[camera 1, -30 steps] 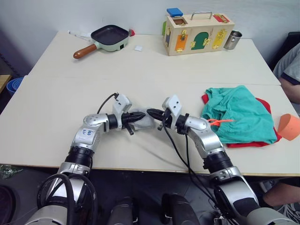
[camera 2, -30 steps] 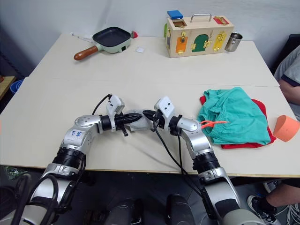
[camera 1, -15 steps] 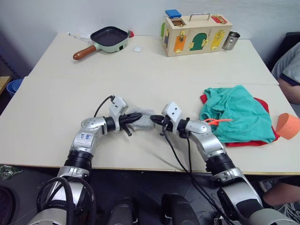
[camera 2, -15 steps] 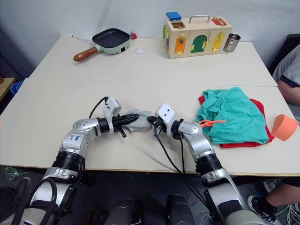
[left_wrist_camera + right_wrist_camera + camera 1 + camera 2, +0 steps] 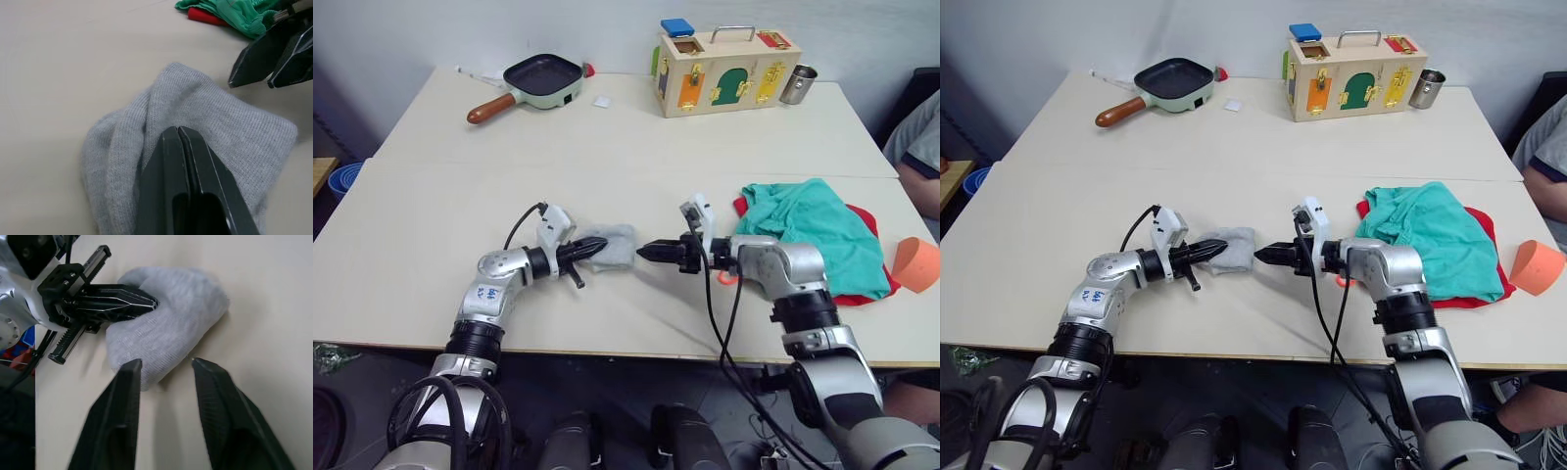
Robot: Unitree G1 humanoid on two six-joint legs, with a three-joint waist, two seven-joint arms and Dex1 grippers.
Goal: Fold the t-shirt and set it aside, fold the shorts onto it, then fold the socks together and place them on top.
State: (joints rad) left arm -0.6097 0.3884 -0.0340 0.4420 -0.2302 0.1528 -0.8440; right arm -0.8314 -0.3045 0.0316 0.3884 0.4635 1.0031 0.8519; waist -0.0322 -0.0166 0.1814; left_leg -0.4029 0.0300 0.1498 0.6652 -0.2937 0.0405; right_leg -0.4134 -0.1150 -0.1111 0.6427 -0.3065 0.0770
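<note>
The light grey socks (image 5: pixel 615 245) lie bunched on the table's near middle. My left gripper (image 5: pixel 594 250) is shut, its tips pinched into a fold of the socks (image 5: pixel 220 127). The right gripper (image 5: pixel 165 363) is open with nothing between its fingers. It points at the socks (image 5: pixel 181 318) from just to their right (image 5: pixel 646 251), a small gap away. The teal shorts (image 5: pixel 813 230) lie crumpled on top of the red t-shirt (image 5: pixel 864 216) at the right side of the table.
At the back stand a frying pan (image 5: pixel 543 78), a wooden latch box (image 5: pixel 724 67) and a metal cup (image 5: pixel 800 83). An orange cup (image 5: pixel 915 264) lies at the right edge near a person's sleeve (image 5: pixel 922 147). A seam (image 5: pixel 460 162) runs between the two tables.
My right gripper has opened just to the right of the socks. The left gripper keeps its hold on the socks and has barely moved.
</note>
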